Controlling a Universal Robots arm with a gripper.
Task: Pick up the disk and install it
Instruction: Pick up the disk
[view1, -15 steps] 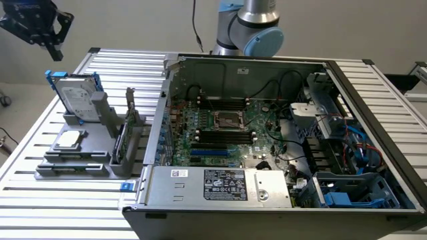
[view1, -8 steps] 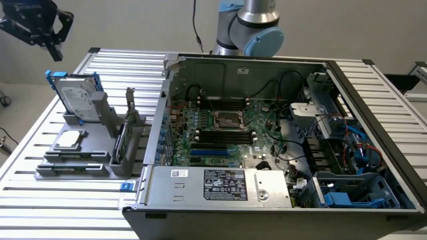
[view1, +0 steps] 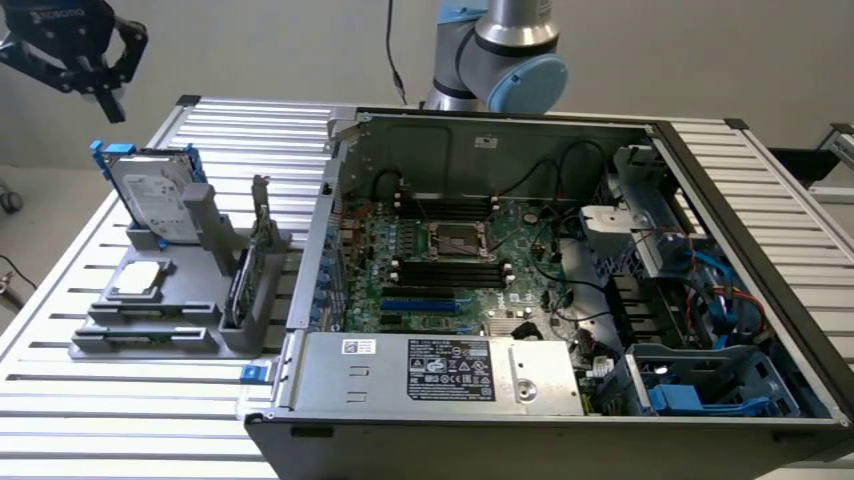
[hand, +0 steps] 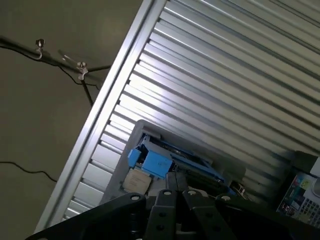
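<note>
The disk (view1: 151, 195) stands upright on its edge in a grey holder (view1: 200, 225) at the exterior view's left. It is silver with a white label and blue side rails. My black gripper (view1: 112, 108) hangs in the air above the disk and a little toward the exterior view's left, apart from it, fingers pointing down and pressed together with nothing between them. The wrist view looks down past the shut gripper (hand: 177, 194) onto the disk's blue top rail (hand: 159, 162).
An open computer case (view1: 747, 200) with its motherboard (view1: 454, 255) fills the exterior view's middle and right; a blue drive bay (view1: 707, 390) sits in its near right corner. The grey holder also carries a silver processor chip (view1: 140, 280) and a circuit card (view1: 244, 275). All rests on a ribbed aluminium table (view1: 120, 400).
</note>
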